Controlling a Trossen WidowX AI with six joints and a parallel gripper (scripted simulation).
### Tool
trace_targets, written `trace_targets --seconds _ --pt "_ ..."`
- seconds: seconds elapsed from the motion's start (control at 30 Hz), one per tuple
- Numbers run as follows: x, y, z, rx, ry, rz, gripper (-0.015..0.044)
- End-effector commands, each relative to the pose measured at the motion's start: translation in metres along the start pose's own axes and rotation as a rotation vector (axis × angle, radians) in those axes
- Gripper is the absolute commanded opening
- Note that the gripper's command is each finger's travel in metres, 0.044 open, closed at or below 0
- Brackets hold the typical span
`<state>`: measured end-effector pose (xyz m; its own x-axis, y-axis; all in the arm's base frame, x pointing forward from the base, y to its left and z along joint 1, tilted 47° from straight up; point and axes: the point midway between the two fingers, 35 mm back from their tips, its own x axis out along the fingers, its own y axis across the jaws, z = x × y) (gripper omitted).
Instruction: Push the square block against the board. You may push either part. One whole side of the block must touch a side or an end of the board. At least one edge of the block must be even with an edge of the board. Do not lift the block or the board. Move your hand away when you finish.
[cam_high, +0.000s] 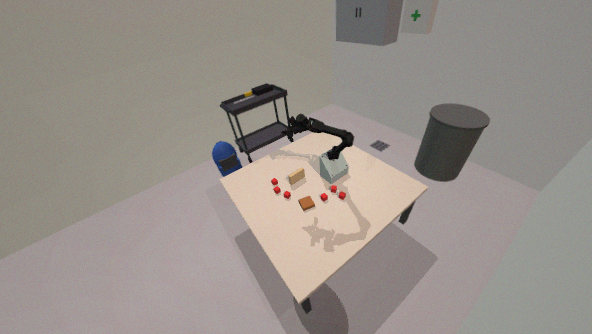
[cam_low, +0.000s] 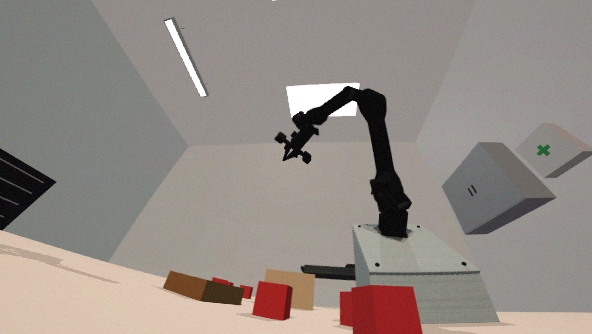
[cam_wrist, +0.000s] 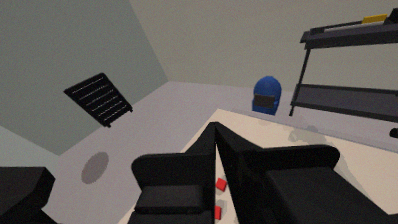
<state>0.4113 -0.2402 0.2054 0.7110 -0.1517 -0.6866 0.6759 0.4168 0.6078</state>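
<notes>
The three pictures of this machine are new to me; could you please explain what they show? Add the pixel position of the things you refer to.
The machine is one black robot arm on a grey sloped base (cam_high: 334, 172) (cam_low: 425, 295). The first picture looks down from above, the second looks up from table level, and the third looks past the gripper (cam_high: 287, 133) (cam_low: 284, 160) (cam_wrist: 215, 125). On the table (cam_high: 260, 200) lie a brown square block (cam_high: 306, 203) (cam_low: 185, 286), an upright tan board (cam_high: 296, 176) (cam_low: 302, 292) and six small red cubes. The gripper is closed and holds nothing.
</notes>
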Motion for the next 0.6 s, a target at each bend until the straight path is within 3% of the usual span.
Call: trace_targets --seconds 0.0,0.57 --pt "0.036 -0.019 -0.032 0.036 0.140 -0.047 0.0000" --pt "0.126 -0.109 -0.173 0.119 0.636 -0.274 0.0000"
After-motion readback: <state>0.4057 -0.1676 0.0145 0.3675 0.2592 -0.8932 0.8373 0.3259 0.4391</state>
